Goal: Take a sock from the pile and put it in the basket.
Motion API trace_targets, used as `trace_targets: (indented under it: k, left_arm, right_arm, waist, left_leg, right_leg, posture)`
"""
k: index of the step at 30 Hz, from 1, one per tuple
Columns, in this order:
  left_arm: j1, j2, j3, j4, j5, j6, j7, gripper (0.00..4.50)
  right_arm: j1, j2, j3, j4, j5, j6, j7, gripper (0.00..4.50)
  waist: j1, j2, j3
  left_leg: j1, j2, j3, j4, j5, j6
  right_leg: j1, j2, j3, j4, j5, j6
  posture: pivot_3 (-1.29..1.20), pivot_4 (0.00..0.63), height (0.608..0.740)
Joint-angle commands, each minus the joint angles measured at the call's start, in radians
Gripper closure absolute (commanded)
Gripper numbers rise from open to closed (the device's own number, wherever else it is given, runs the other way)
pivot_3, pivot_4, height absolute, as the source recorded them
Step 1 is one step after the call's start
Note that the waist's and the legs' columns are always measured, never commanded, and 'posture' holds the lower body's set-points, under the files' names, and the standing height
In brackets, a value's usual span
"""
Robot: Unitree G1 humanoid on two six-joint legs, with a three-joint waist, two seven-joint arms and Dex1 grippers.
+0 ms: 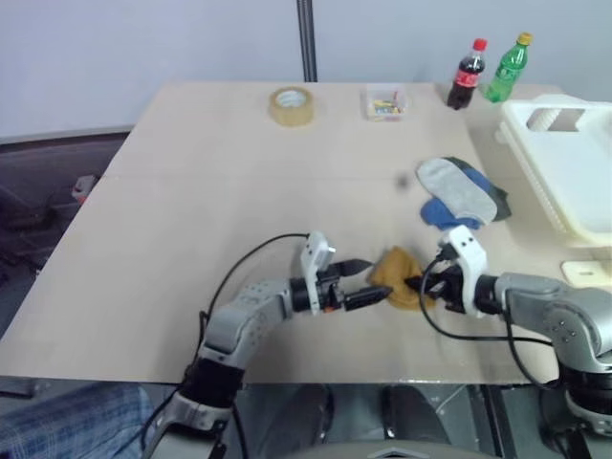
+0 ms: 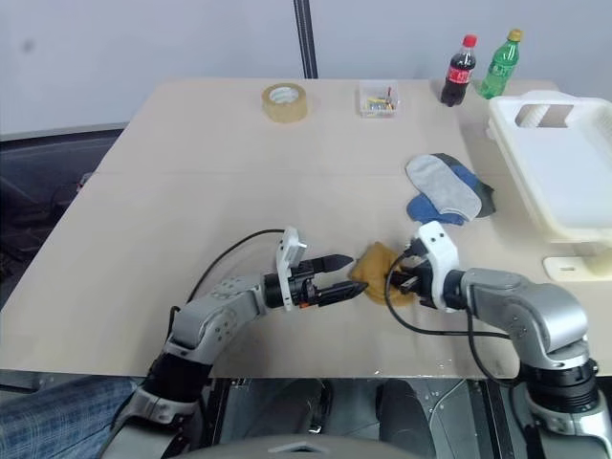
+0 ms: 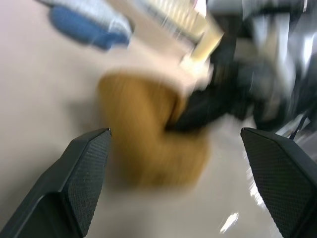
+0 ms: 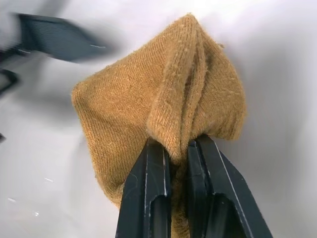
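Soft, light sock [image 4: 163, 109] pinched by a fold, near the table's front edge.

Head view: mustard knit sock bunched on the table [image 1: 191, 191] between both grippers, well short of the white basket [image 1: 574, 182]. Left wrist: left gripper [image 1: 368, 284] fingers wide apart; the sock looks limp, though blurred. Right wrist: right gripper [image 4: 178, 148] clamped on a raised ridge, a sound hold.

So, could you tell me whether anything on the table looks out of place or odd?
Nothing stands out. The mustard sock is bunched up, pinched in the right gripper, apart from the pile; the left gripper is open beside it.
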Motion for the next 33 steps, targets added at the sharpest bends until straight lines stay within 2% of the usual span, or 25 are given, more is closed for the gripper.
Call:
trace_targets:
  k: [1, 4, 8, 12, 18, 21, 27, 33]
  left_arm:
    - [0.014, 0.08, -0.044, -0.078, 0.123, -0.146, -0.04, 0.0]
    - [0.024, 0.133, -0.067, -0.092, 0.189, -0.211, -0.053, 0.0]
    - [0.014, 0.142, -0.061, -0.12, 0.206, -0.248, -0.05, 0.0]
    - [0.004, 0.118, -0.042, -0.171, 0.166, -0.243, -0.044, 0.0]
    - [-0.028, 0.09, -0.034, -0.214, 0.15, -0.228, -0.026, 0.0]
    - [-0.04, 0.085, -0.038, -0.215, 0.159, -0.231, -0.019, 0.0]
    - [-0.062, 0.041, -0.003, -0.224, 0.11, -0.224, 0.013, 0.0]
    - [-0.099, 0.003, 0.029, -0.231, 0.064, -0.199, 0.041, 0.0]
  right_arm:
    - [-0.026, -0.102, -0.039, 0.069, -0.028, -0.061, 0.061, 4.49]
    - [-0.057, -0.172, -0.044, 0.119, -0.029, -0.099, 0.116, 4.49]
    - [-0.158, -0.257, -0.063, 0.184, -0.013, -0.132, 0.207, 4.49]
    - [-0.325, -0.335, -0.087, 0.332, -0.031, -0.172, 0.269, 4.49]
    - [-0.521, -0.463, -0.013, 0.691, -0.15, -0.316, 0.404, 4.49]
    - [-0.643, -0.482, 0.023, 0.913, -0.23, -0.392, 0.443, 4.49]
    - [-0.832, -0.476, 0.04, 1.377, -0.394, -0.598, 0.399, 4.49]
    - [-0.864, -0.467, 0.026, 1.567, -0.472, -0.694, 0.353, 4.49]
  waist:
    - [-0.001, 0.0, 0.0]
    - [-0.005, 0.001, 0.001]
    - [-0.007, 0.003, 0.002]
    - [-0.005, 0.006, 0.006]
    - [-0.003, 0.007, 0.007]
    - [-0.006, 0.007, 0.007]
    - [-0.007, 0.01, 0.01]
    - [-0.005, 0.01, 0.01]
  left_leg:
    - [0.0, 0.0, 0.0, 0.0, 0.0, 0.0]
    - [-0.002, 0.0, -0.001, -0.001, 0.0, 0.0]
    - [-0.006, 0.0, 0.0, 0.0, 0.0, 0.0]
    - [-0.008, 0.0, -0.001, 0.0, 0.0, 0.0]
    - [-0.01, -0.001, -0.002, 0.001, 0.0, 0.0]
    - [-0.01, -0.001, -0.001, 0.001, 0.0, 0.0]
    - [-0.009, 0.0, 0.001, 0.0, 0.0, 0.0]
    - [-0.01, -0.001, 0.001, 0.0, 0.0, 0.0]
  right_leg:
    - [0.0, 0.0, 0.0, 0.0, 0.0, 0.0]
    - [-0.002, 0.0, -0.001, 0.0, 0.0, 0.0]
    - [-0.006, 0.0, 0.0, 0.0, 0.0, 0.0]
    - [-0.007, 0.0, -0.001, 0.0, 0.0, 0.0]
    - [-0.007, -0.001, -0.004, -0.001, 0.0, 0.0]
    - [-0.008, -0.001, -0.003, -0.001, 0.0, 0.0]
    - [-0.008, -0.001, -0.001, 0.0, 0.0, 0.0]
    - [-0.009, -0.001, -0.001, -0.001, 0.0, 0.0]
  posture:
    - [0.0, 0.15, 0.739]
    - [0.0, 0.15, 0.739]
    - [0.0, 0.15, 0.739]
    - [0.0, 0.15, 0.739]
    - [0.0, 0.15, 0.739]
    - [0.0, 0.15, 0.739]
    - [0.0, 0.15, 0.739]
    - [0.0, 0.15, 0.739]
